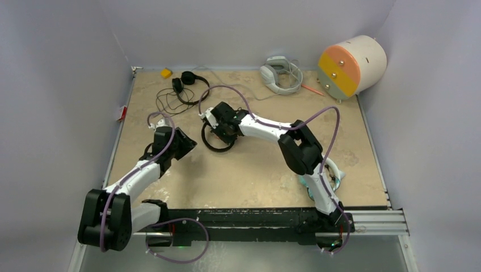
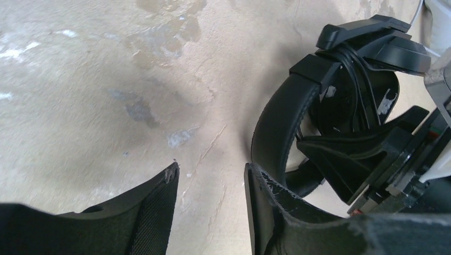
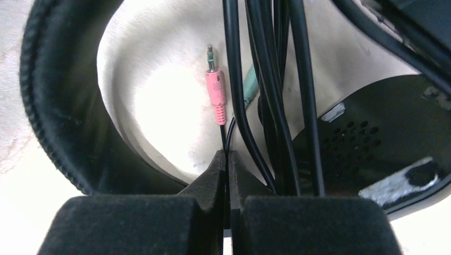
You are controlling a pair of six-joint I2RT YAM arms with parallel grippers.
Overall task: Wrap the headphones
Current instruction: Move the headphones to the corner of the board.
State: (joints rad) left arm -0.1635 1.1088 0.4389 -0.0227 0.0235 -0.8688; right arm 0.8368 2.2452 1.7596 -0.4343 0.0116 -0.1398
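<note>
A black pair of headphones (image 1: 218, 141) lies mid-table, its cord wound in several strands (image 3: 276, 95) across the ear cup (image 3: 367, 138). My right gripper (image 3: 227, 154) reaches down into the band (image 3: 53, 95) and is shut on the thin black cord just below its pink plug (image 3: 215, 93). From above, the right gripper (image 1: 215, 126) sits over that pair. My left gripper (image 2: 211, 175) is open over bare table, with the black band (image 2: 276, 122) just right of its right finger; it shows from above as the left gripper (image 1: 187, 144). A second black pair (image 1: 190, 85) lies at the back with its cord loose.
A grey-white pair of headphones (image 1: 279, 73) lies at the back. A teal and white pair (image 1: 334, 180) is partly hidden behind the right arm's base. An orange and cream cylinder (image 1: 351, 67) stands back right, beside an orange pen (image 1: 312, 89). A yellow block (image 1: 165, 72) sits back left.
</note>
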